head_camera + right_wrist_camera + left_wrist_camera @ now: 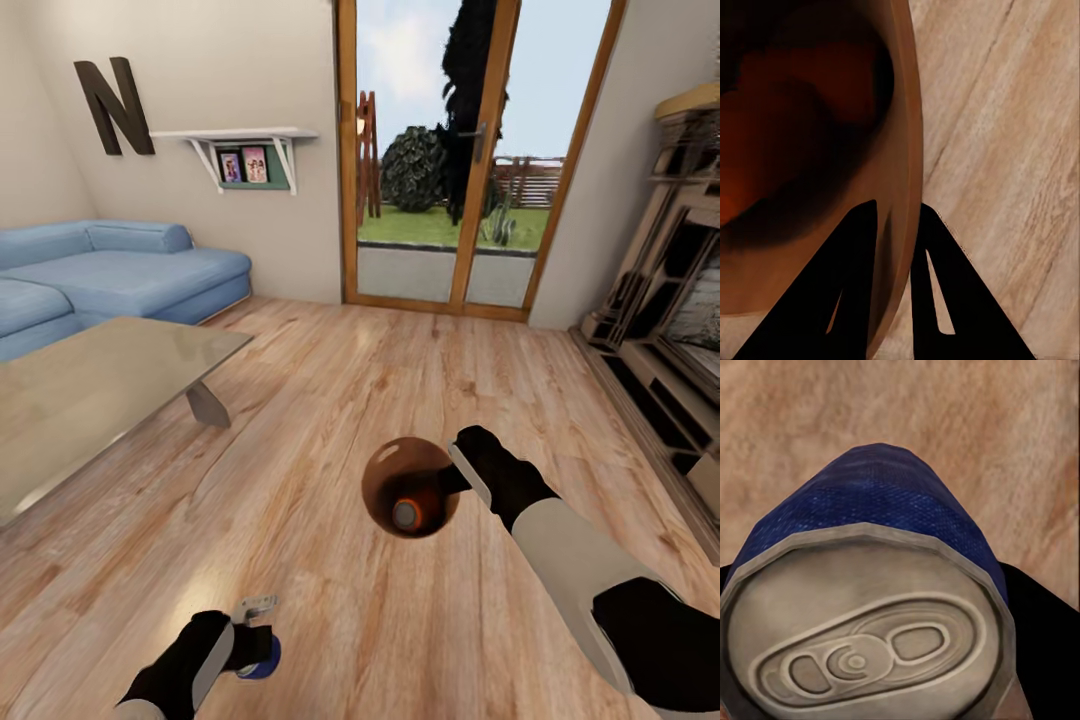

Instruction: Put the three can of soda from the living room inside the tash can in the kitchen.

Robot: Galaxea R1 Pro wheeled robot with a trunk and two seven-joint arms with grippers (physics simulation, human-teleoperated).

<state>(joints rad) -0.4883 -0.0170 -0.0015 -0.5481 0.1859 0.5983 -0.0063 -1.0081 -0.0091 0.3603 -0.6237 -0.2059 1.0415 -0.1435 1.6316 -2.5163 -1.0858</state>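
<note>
Two arms reach out below me over a wood floor (330, 400) of pale, streaky planks. Far left sits the blue sofa (120, 275), soft and rounded, under a dark block letter N (112, 105) on the wall. Before it stands the coffee table (90, 400), a flat glassy slab on a slanted metal leg. A white shelf (235, 135) with two small framed photos (243, 165) hangs further along the wall.

Low down, my left gripper (255, 625) pinches the blue can (258, 655), its fingers pressed against the can's sides. From the left wrist the can (870, 607) is a ribbed blue cylinder with a dull grey metal top and an oval pull tab, above the wood grain.

At centre, wood-framed glass doors (450, 150) show grass and a bush outside.

Next comes the bin (410, 487), round and shiny copper-brown inside, held off the floor. One orange can (405, 512) with a grey top lies in its bottom. My right gripper (462, 470) clamps the bin's rim: from the right wrist, one black finger (847, 285) sits inside the thin curved wall (904, 187) and the other outside.

Far right stands a dark fireplace.
</note>
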